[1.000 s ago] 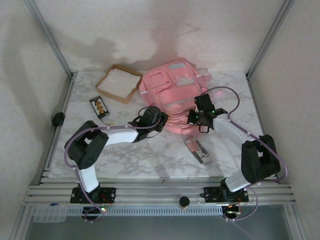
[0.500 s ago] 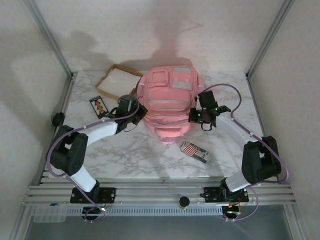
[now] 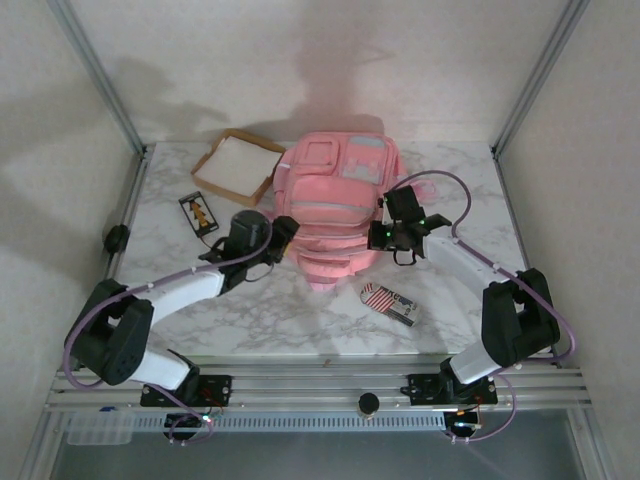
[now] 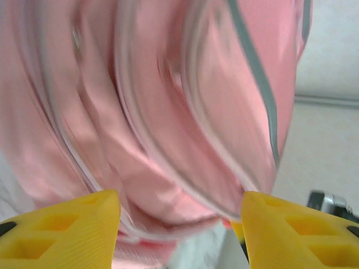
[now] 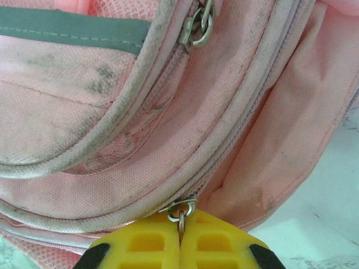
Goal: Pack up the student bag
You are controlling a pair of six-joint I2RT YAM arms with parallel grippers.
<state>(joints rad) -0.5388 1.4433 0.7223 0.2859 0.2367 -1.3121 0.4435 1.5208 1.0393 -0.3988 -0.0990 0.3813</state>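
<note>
The student bag (image 3: 335, 195), a big pink backpack with zip pockets, lies flat at the middle of the marble table. My left gripper (image 3: 286, 233) is at the bag's left lower side. In the left wrist view its yellow fingers (image 4: 61, 230) stand apart, and the blurred pink fabric (image 4: 168, 112) lies ahead of the left gripper (image 4: 179, 227) with nothing clamped. My right gripper (image 3: 384, 236) is at the bag's right side. Up close, the right gripper (image 5: 180, 238) is shut on a metal zipper pull (image 5: 180, 213) of one of the bag's zips.
A shallow cardboard box (image 3: 238, 166) with a white inside sits at the back left. A small dark card with an orange figure (image 3: 200, 212) lies left of the bag. A striped packet (image 3: 392, 302) lies in front of the bag. Metal frame posts stand at both back corners.
The bag has swung from lying askew to lying straight, away from the striped packet. My left gripper has gone from shut to open beside the bag. The right gripper stays shut.
</note>
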